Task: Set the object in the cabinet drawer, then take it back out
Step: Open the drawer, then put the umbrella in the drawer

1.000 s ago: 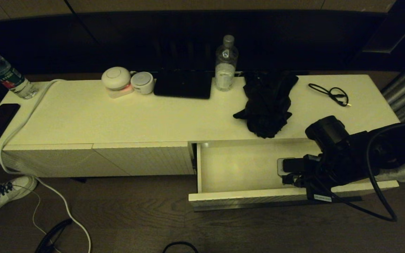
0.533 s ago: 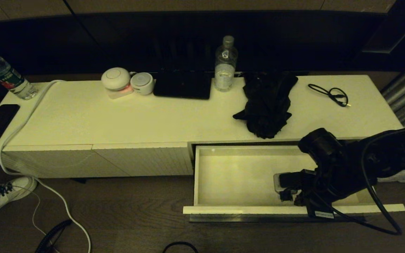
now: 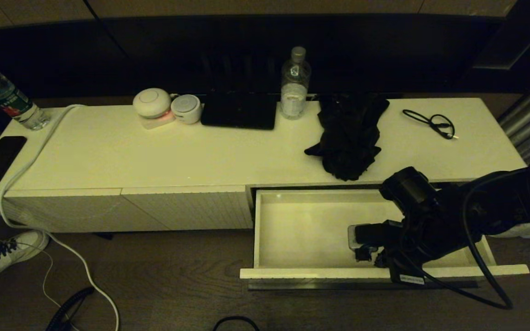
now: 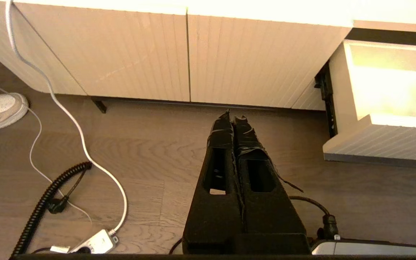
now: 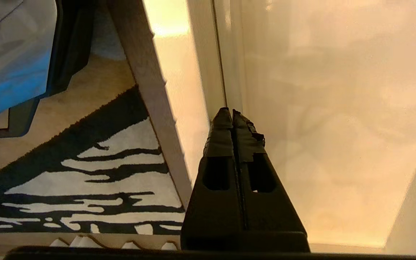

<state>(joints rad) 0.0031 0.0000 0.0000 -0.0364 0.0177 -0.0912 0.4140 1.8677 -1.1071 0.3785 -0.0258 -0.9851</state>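
Your black umbrella is a crumpled heap of dark fabric lying on the cream cabinet top, near its front edge and just behind the open drawer. Its handle and wrist loop are lost in the folds, too dark for you to pick out.

The cabinet drawer stands pulled out, its pale smooth floor bare wherever it shows. Your right arm reaches across the drawer's right half and hides that part of the floor. The right gripper hangs inside the drawer close to the inner face of the front panel, fingers pressed flat together with nothing between them. In the head view you cannot make out its tip against the arm.

Your left gripper hovers low over the wooden floor in front of the closed ribbed panels, fingers clenched on nothing.

A thin black cable lies on the cabinet top to the right of the umbrella.
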